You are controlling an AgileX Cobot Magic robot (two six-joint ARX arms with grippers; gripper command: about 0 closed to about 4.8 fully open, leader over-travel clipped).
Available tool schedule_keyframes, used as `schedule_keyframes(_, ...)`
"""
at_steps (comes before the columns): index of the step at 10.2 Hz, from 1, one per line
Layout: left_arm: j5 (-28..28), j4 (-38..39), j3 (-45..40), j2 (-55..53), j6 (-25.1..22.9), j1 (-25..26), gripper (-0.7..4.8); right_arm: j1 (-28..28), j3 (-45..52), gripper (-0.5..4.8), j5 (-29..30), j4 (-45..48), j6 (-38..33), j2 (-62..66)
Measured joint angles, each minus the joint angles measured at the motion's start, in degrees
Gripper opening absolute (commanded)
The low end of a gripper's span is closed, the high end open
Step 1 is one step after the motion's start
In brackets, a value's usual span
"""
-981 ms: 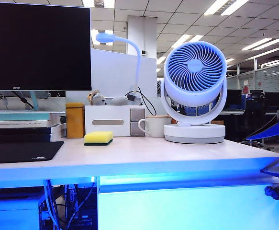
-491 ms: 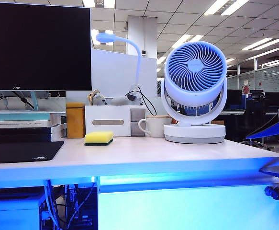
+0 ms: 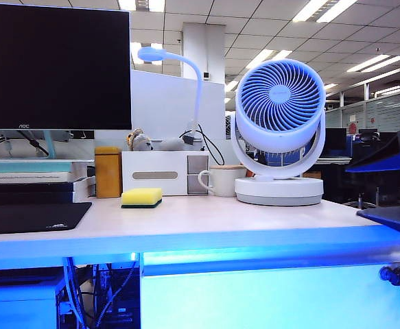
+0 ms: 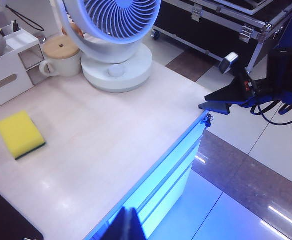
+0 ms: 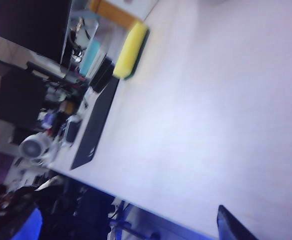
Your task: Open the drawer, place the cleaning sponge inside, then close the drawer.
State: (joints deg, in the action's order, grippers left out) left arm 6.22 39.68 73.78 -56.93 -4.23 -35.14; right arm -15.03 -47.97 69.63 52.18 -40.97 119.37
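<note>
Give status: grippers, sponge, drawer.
Left gripper shut, idle over desk's front edge. Right gripper open, empty, at desk's right corner above knob. Sponge untouched on desk; drawer closed. Nothing blocking.

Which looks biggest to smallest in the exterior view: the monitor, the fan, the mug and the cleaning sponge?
1. Monitor, cut off by the frame edge.
2. Fan.
3. Mug and cleaning sponge: too alike to rank; the sponge lies nearer the camera, the mug stands further back.
</note>
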Motion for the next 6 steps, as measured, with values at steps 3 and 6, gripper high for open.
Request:
schedule_keyframes(3,0.04,-0.07,0.0,0.26,0.0,0.0,-0.05,-0.11,0.31,4.62,-1.09,-4.07,-0.57,0.22)
schedule_keyframes(6,0.22,-0.61,0.0,0.26,-0.04,0.0,-0.05,-1.68,-0.11,4.79,-2.32,-12.87,4.31,-0.83)
